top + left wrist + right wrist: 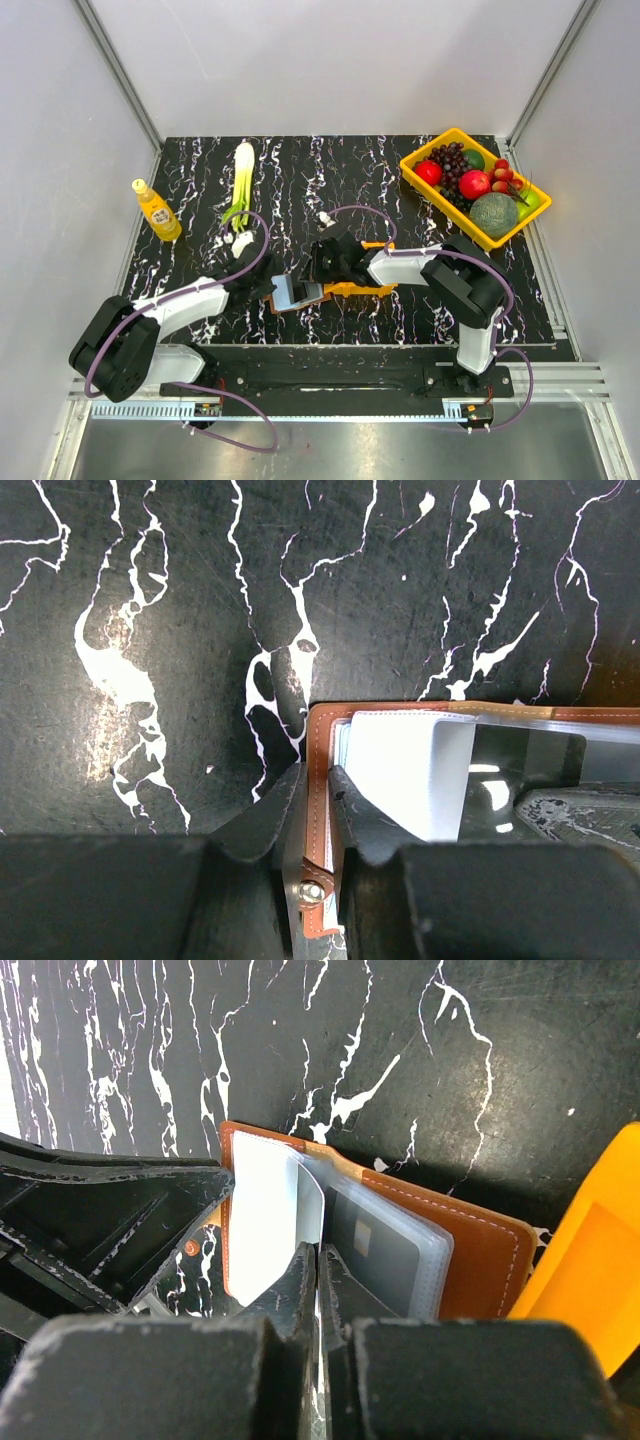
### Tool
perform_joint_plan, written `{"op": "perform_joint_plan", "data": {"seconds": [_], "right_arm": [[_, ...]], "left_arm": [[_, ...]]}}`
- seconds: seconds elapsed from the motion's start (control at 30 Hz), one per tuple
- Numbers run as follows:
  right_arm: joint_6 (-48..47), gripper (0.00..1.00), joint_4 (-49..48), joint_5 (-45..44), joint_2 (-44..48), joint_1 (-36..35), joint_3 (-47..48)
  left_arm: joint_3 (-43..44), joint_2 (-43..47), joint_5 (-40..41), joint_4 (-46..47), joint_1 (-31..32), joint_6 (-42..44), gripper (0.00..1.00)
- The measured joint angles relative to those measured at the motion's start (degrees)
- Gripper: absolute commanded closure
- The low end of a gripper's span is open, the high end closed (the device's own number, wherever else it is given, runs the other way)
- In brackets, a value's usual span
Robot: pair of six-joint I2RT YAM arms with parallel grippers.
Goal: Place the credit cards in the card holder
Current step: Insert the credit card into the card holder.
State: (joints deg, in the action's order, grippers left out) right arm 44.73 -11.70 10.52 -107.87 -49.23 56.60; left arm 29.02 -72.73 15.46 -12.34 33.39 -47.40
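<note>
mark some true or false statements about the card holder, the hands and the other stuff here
The card holder lies open on the table. True.
The left hand hangs open, clear of the holder. False: it is clamped on the holder's brown edge.
The right hand is shut on a thin pale card. True.
The fruit basket sits at the table's far right. True.
The yellow bottle lies in that basket. False: it is on the table's left side.

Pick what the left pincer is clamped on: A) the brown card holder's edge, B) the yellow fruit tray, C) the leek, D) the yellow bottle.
A: in the left wrist view, the left pincer squeezes the stitched brown edge of the card holder from both sides.
</note>
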Motion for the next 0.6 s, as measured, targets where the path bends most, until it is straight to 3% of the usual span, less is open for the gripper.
{"op": "perform_joint_plan", "data": {"seconds": [0.3, 0.6], "right_arm": [[2.7, 0.91, 1.0, 0.0, -2.2, -1.6, 2.1], [2.2, 0.71, 4.7, -1.5, -2.6, -2.5, 4.0]], "left_arm": [[-0.6, 0.3, 0.0, 0.7, 0.0, 0.0, 0.80], [-1.4, 1.0, -0.1, 1.6, 0.0, -0.1, 0.80]]}}
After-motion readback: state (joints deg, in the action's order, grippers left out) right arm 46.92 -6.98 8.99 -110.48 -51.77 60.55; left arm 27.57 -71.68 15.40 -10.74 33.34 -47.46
